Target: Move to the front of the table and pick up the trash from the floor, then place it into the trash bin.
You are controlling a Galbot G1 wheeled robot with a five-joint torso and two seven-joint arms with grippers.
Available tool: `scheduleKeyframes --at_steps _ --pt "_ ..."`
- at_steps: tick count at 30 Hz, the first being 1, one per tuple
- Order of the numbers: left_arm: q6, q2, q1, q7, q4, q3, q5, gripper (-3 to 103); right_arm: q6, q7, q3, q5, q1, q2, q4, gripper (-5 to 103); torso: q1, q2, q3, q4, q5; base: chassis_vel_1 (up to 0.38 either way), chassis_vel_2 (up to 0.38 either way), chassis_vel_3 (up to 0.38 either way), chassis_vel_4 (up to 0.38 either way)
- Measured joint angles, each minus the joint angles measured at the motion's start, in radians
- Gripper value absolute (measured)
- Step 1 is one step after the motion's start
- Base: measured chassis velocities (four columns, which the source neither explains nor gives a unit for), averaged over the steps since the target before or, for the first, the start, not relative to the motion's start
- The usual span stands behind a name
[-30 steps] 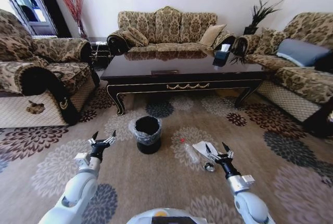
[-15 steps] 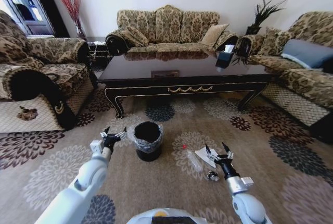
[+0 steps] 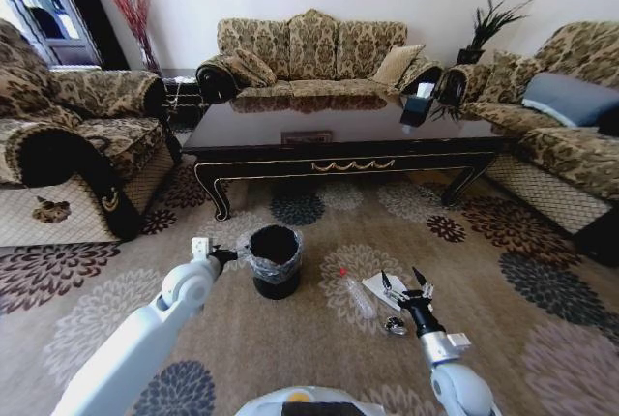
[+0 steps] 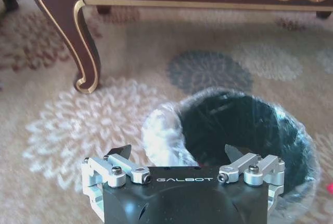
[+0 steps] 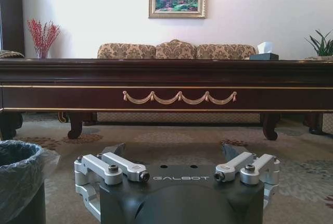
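Trash (image 3: pixel 372 292) lies lower right beside my open right gripper (image 3: pixel 406 283); my left gripper (image 4: pixel 179 156), seemingly open, meets the trash bin (image 3: pixel 275 262).

"GALBOT" on both end effectors (image 4: pixel 183 157) (image 5: pixel 174 153)

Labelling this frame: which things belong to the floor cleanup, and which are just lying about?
Job: trash on the carpet, trash bin, table, left gripper by the bin, right gripper over the trash.
Lying about: sofa, tissue box, grey cushion.
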Motion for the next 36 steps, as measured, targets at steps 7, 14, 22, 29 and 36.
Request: scheduleKeyframes --at_steps 7,14,22,29,36 --pt "0.021 -0.075 -0.124 -0.174 0.089 0.038 -0.24 100 0.001 0.0 0.007 -0.005 -0.008 -0.001 0.0 100 0.0 0.0 0.0 -0.0002 0.0001 0.0 0.0 0.0 0.0" --pt "0.02 -0.072 -0.18 -0.234 0.141 0.062 -0.317 99 0.002 0.0 0.008 -0.006 -0.007 0.001 0.0 100 0.0 0.0 0.0 0.0001 0.0001 0.0 0.0 0.0 0.0" --pt "0.017 -0.075 -0.227 -0.245 0.242 0.082 -0.363 98 0.003 0.0 0.008 -0.005 -0.003 0.0 -0.002 100 0.0 0.0 0.0 0.0001 0.0001 0.0 0.0 0.0 0.0" --pt "0.015 -0.126 -0.292 -0.244 0.374 0.119 -0.385 98 0.004 0.001 0.008 -0.005 -0.006 -0.001 -0.003 100 0.0 0.0 0.0 0.0 0.0001 0.0 0.0 0.0 0.0" --pt "0.015 -0.172 -0.321 -0.258 0.456 0.136 -0.409 97 0.006 0.001 0.023 0.003 -0.01 -0.001 -0.005 100 0.0 0.0 0.0 0.0 0.0001 0.0 0.0 0.0 0.0"
